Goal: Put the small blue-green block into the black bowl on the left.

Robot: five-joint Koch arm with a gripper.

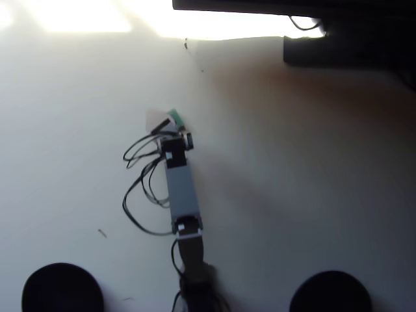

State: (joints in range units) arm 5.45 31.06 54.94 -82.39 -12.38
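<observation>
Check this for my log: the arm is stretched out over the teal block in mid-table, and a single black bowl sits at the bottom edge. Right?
Not quite: the overhead view shows two black bowls at the bottom edge, one at bottom left and one at bottom right. The rest holds: the arm reaches over the teal block in mid-table.
</observation>
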